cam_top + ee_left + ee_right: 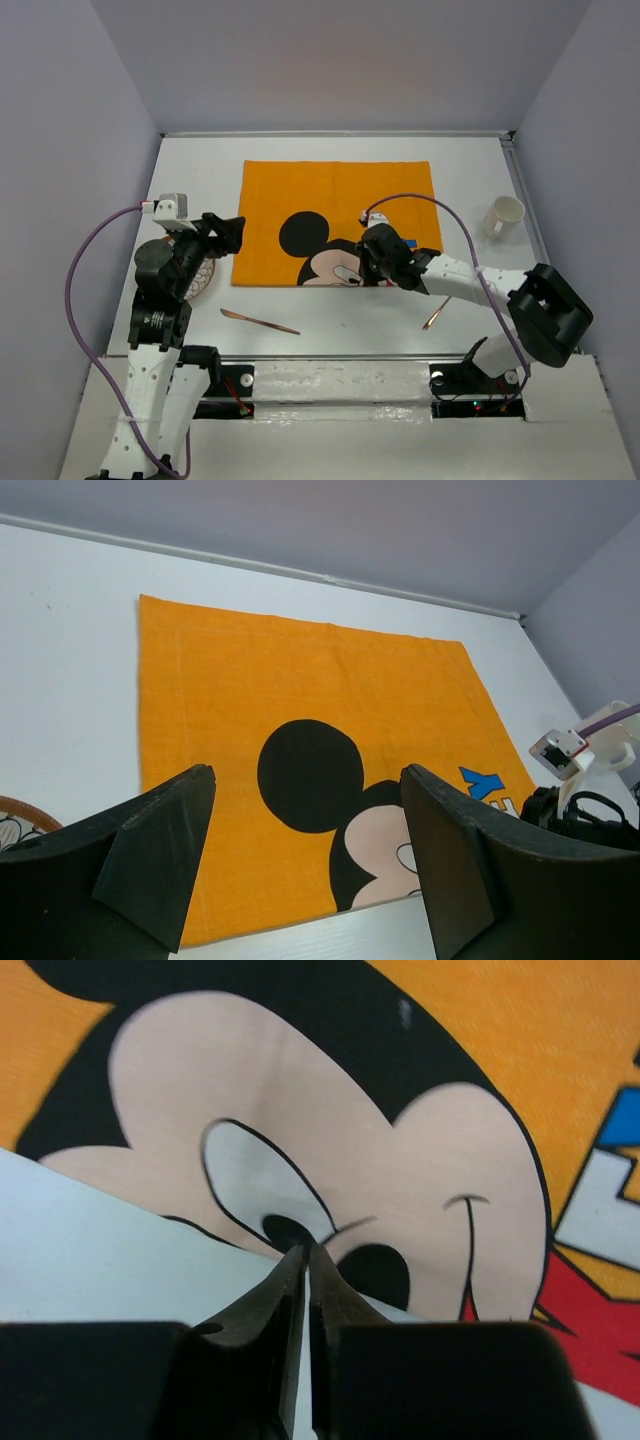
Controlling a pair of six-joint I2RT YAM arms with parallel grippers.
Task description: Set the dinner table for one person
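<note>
Your left fingers [150, 860] spread wide above tabletop [200, 170], at left edge of orange mat [335, 200]. Your right fingers [275, 1310] pressed together, tips at mat's near edge; grip on cloth not confirmable.

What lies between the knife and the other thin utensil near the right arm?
Nothing. In the top external view, the dinner table between the knife and the utensil is bare white; the orange mat ends beyond that stretch.

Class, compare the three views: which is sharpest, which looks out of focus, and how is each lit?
Top external view: even, glare-free light, the orange Mickey Mouse mat crisp. Left wrist view: mat sharp, the near jaws dark. Right wrist view: too close, the mat's print soft, jaws a black silhouette.
</note>
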